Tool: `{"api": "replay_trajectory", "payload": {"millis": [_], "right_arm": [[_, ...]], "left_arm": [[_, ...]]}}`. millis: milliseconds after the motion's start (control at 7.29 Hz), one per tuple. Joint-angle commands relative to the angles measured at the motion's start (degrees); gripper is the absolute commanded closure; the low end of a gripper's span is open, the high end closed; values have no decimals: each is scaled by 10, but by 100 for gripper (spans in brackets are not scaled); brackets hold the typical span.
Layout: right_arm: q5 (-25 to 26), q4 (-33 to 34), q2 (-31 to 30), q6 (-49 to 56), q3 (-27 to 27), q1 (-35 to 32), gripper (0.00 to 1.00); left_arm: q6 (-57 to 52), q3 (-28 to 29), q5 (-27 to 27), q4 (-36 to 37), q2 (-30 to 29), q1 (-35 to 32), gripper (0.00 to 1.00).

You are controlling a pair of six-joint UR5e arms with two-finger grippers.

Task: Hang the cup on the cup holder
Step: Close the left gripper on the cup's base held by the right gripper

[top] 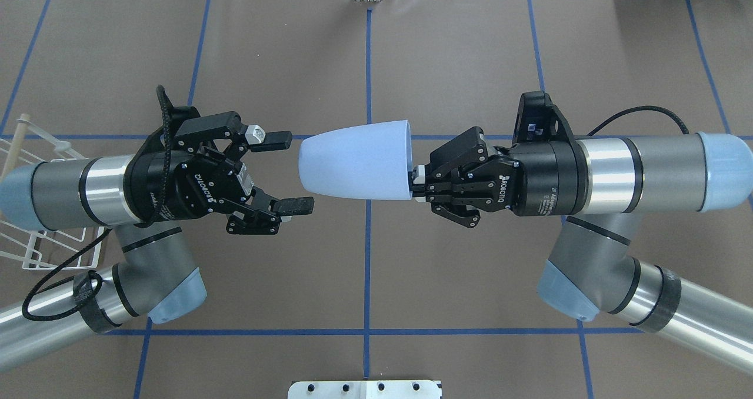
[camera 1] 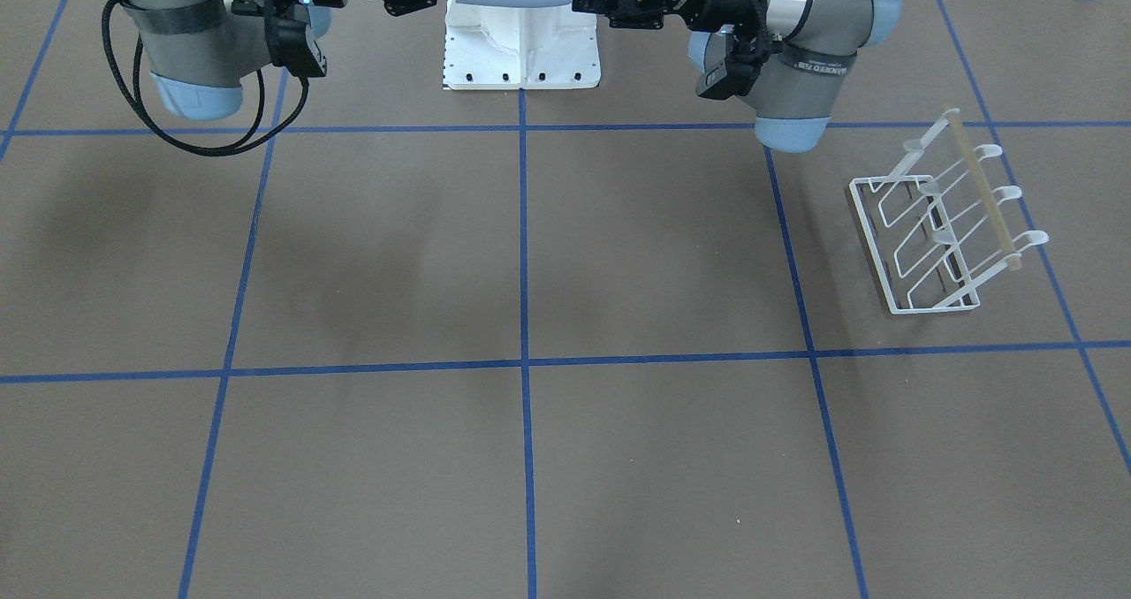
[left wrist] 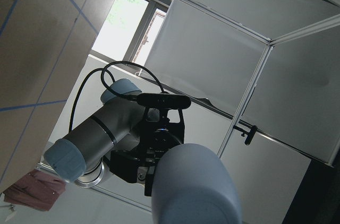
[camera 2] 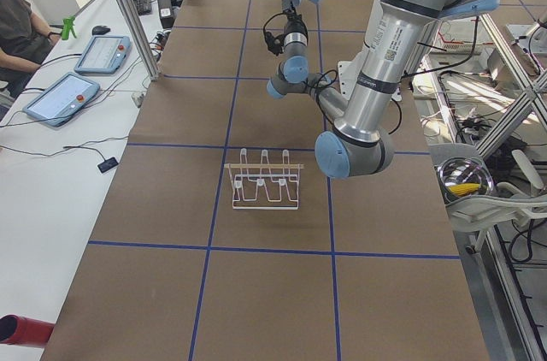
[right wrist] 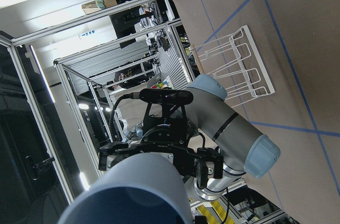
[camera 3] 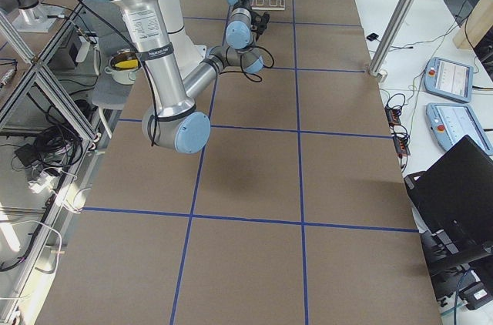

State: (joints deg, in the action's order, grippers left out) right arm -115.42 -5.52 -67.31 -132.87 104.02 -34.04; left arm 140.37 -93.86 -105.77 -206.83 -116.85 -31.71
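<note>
The light blue cup (top: pixel 353 166) lies on its side in the air between the two arms, rim toward my right gripper (top: pixel 413 181), which is shut on the rim wall. My left gripper (top: pixel 294 170) is open, its fingertips level with the cup's narrow base on either side and not touching it. The left wrist view shows the cup base (left wrist: pixel 194 187) close up. In the right wrist view the cup (right wrist: pixel 133 192) fills the bottom. The white wire cup holder (camera 1: pixel 945 219) stands empty on the table on my left side, also visible under my left arm (top: pixel 35 252).
The white robot pedestal (camera 1: pixel 521 51) sits between the arm bases. Blue tape lines grid the brown table (camera 1: pixel 530 458). A person sits by two tablets (camera 2: pixel 64 96) on the side bench. A metal bowl (camera 2: pixel 466 181) rests off the table beside the robot.
</note>
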Motion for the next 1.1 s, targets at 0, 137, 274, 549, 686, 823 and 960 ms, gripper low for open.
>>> {"api": "replay_trajectory", "payload": {"millis": [0,137,274,549,686,823,960], "right_arm": [[5,0,2,1,-1,13,100],[5,0,2,1,-1,16,100],[5,0,2,1,-1,17,100],[12,0,2,3,-1,25,100],[13,0,2,4,-1,25,100],[13,0,2,5,-1,25,100],[14,2,2,6,-3,25,27]], "left_arm": [[0,-1,3,-2,-5,7,3],[0,-1,23,-2,-7,12,3],[-1,-1,35,-2,-8,23,3],[-1,0,36,-2,-9,24,6],[0,-1,36,-2,-9,27,7],[0,-3,36,-2,-9,28,24],[0,-4,36,-2,-8,28,94]]}}
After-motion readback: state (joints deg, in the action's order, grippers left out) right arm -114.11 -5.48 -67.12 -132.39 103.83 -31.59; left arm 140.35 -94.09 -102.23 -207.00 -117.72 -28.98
